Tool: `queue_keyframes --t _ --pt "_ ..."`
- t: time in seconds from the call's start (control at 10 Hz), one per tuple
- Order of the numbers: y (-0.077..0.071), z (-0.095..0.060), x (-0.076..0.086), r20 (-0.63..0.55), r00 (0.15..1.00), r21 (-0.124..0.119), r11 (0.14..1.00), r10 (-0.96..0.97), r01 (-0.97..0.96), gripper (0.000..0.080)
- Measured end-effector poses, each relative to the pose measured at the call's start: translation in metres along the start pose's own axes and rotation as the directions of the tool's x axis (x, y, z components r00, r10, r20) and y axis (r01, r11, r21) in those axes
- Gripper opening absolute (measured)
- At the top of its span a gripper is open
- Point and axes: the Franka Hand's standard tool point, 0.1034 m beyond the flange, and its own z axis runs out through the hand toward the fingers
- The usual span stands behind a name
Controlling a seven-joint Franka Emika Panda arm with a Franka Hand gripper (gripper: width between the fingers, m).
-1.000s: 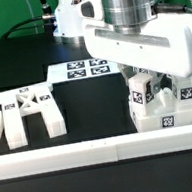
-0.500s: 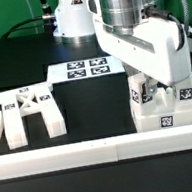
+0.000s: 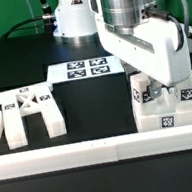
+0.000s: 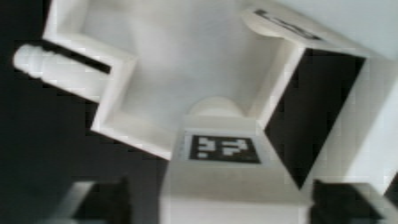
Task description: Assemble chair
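A cluster of small matte-white chair parts (image 3: 163, 108) stands at the exterior view's right, against the low white border wall (image 3: 83, 152) that runs along the near edge of the black table (image 3: 95, 104). Several of these blocks show black-and-white square tags on their faces. A separate white leg frame (image 3: 28, 110) with a crossed brace lies flat well apart from them, at the exterior view's left, its near ends touching the same wall.

The gripper (image 3: 157, 86) hangs directly over the right-hand cluster, low among the blocks, on the big glossy robot arm (image 3: 137, 21). In the wrist view, a white tagged block (image 4: 222, 150) sits between two dark fingers (image 4: 103, 205), with a larger angular white slab beyond it and a round peg (image 4: 50, 63) jutting from one side. Whether the fingers press on the block or only flank it cannot be told.

Behind, the marker board (image 3: 77, 69) lies flat on the table.
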Motion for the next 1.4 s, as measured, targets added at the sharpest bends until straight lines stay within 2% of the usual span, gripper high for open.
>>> queue_keyframes --t 0.1,0.3,0.8,1.1,1.3,1.4 --pt "-0.0003 -0.0019 -0.0007 0.003 0.993 -0.002 0.993 -0.117 0.117 0.0615" --pt "-0.0003 -0.0019 0.0016 -0.001 0.946 0.004 0.946 -0.325 0.325 0.0643" --pt "-0.0001 -0.0004 0.0009 -0.002 0.744 0.001 0.744 -0.668 0.668 0.0649" --pt "0.0007 0.0004 0.0017 -0.002 0.619 -0.01 0.619 -0.785 0.785 0.0649" --pt "0.0012 0.0003 0.0026 0.0 0.498 -0.02 0.497 -0.867 0.867 0.0649" --pt "0.0015 0.0003 0.0032 0.0 0.469 -0.023 0.469 -0.883 0.883 0.0649"
